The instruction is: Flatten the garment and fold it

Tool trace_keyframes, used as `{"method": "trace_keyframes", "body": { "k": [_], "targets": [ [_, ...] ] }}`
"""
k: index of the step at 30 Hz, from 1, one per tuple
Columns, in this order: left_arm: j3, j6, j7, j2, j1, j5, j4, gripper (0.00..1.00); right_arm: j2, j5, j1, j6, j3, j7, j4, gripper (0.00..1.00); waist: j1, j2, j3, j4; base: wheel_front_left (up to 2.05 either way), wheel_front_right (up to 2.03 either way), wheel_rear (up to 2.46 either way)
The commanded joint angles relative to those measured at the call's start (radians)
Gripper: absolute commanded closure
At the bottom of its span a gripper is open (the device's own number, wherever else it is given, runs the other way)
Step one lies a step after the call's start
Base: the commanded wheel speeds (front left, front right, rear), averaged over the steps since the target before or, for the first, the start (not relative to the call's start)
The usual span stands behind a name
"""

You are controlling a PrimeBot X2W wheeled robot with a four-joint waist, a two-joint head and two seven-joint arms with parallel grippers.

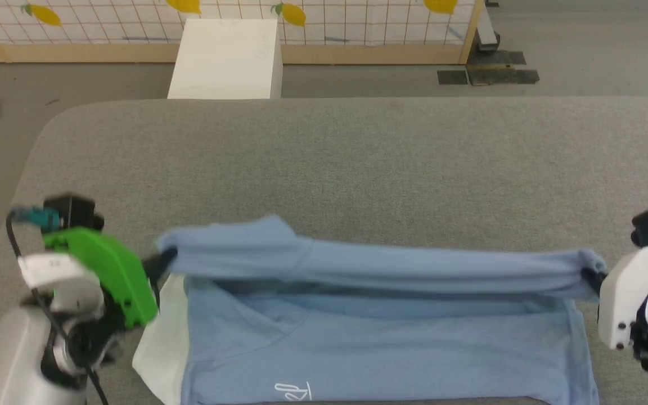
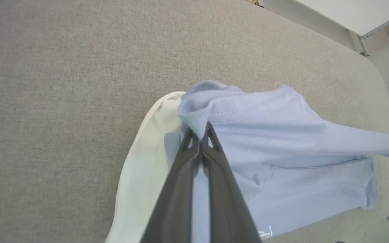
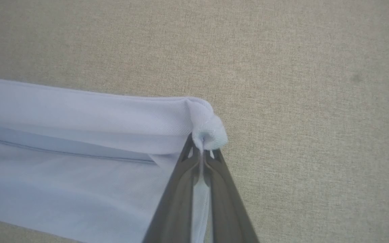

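Grey worktop [image 1: 358,157]: lower left L hand [image 1: 160,263], lower right R hand [image 1: 591,275] each pinch shirt [image 1: 380,337] edge, stretched taut, prob. for folding over.

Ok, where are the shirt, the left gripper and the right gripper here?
shirt [image 1: 386,349]: head view, on the flat blue body.
left gripper [image 2: 199,133]: left wrist view, between its fingertips, shut on the shirt's edge.
right gripper [image 3: 202,146]: right wrist view, between its fingertips, shut on a bunched corner.
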Motion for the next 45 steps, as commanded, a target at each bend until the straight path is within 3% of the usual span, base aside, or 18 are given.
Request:
{"method": "trace_keyframes", "body": {
  "k": [1, 9, 18, 19, 20, 21, 22, 31, 35, 37, 45],
  "targets": [
    [0.012, 0.014, -0.01, -0.002, 0.041, -0.007, -0.005, 1.0, 0.005, 0.005, 0.026, -0.002, -0.008, -0.009, 0.0, 1.0, 0.0001, 0.0035, -0.002, 0.003, 0.0, 0.0, 0.0],
    [0.026, 0.051, -0.027, -0.034, 0.207, -0.047, 0.019, 1.0, 0.051, 0.006, 0.13, -0.002, -0.022, -0.039, 0.015, 1.0, 0.0001, 0.0035, 0.007, 0.003, 0.0, 0.0, 0.0],
    [0.002, 0.051, -0.014, -0.056, 0.209, -0.057, 0.131, 1.0, 0.102, -0.017, 0.163, -0.002, -0.011, -0.064, 0.061, 1.0, 0.0001, 0.0035, 0.021, -0.005, 0.0, 0.0, 0.0],
    [0.002, 0.05, -0.018, -0.056, 0.207, -0.055, 0.137, 0.98, 0.105, -0.018, 0.16, -0.002, -0.011, -0.07, 0.063, 0.9, 0.0001, 0.0035, 0.019, -0.007, 0.0, 0.0, 0.0],
    [-0.002, 0.049, -0.013, -0.054, 0.205, -0.054, 0.144, 0.62, 0.106, -0.019, 0.157, -0.002, -0.009, -0.07, 0.065, 0.18, 0.0001, 0.0035, 0.013, -0.01, 0.0, 0.0, 0.0],
    [-0.005, 0.047, -0.008, -0.049, 0.204, -0.051, 0.146, 0.07, 0.105, -0.017, 0.156, -0.002, -0.009, -0.067, 0.066, 0.0, 0.0001, 0.0035, 0.008, -0.011, 0.0, 0.0, 0.0],
    [-0.008, 0.043, -0.004, -0.041, 0.201, -0.047, 0.143, 0.0, 0.104, -0.014, 0.152, -0.002, -0.013, -0.069, 0.063, 0.0, 0.0001, 0.0035, 0.0, -0.013, 0.0, 0.0, 0.0],
    [0.021, 0.079, 0.043, 0.039, 0.157, -0.025, 0.039, 0.0, 0.03, 0.059, 0.136, -0.002, -0.051, -0.015, -0.012, 0.0, 0.0001, 0.0035, -0.08, -0.017, 0.0, 0.0, 0.0],
    [0.058, 0.103, 0.012, 0.056, 0.12, -0.008, -0.026, 0.0, -0.012, 0.091, 0.135, -0.002, -0.093, 0.026, -0.059, 0.0, 0.0001, 0.0035, -0.101, -0.017, 0.0, 0.0, 0.0],
    [0.078, 0.09, -0.054, 0.053, 0.101, 0.014, -0.054, 0.0, -0.024, 0.104, 0.134, -0.002, -0.114, 0.043, -0.074, 0.0, 0.0001, 0.0035, -0.102, -0.017, 0.0, 0.0, 0.0],
    [0.109, -0.065, -0.52, 0.026, 0.063, 0.196, -0.033, 0.0, -0.049, 0.147, 0.143, -0.002, -0.116, 0.078, -0.079, 0.0, 0.0001, 0.0035, -0.037, -0.01, 0.0, 0.0, 0.0]
  ]
}}
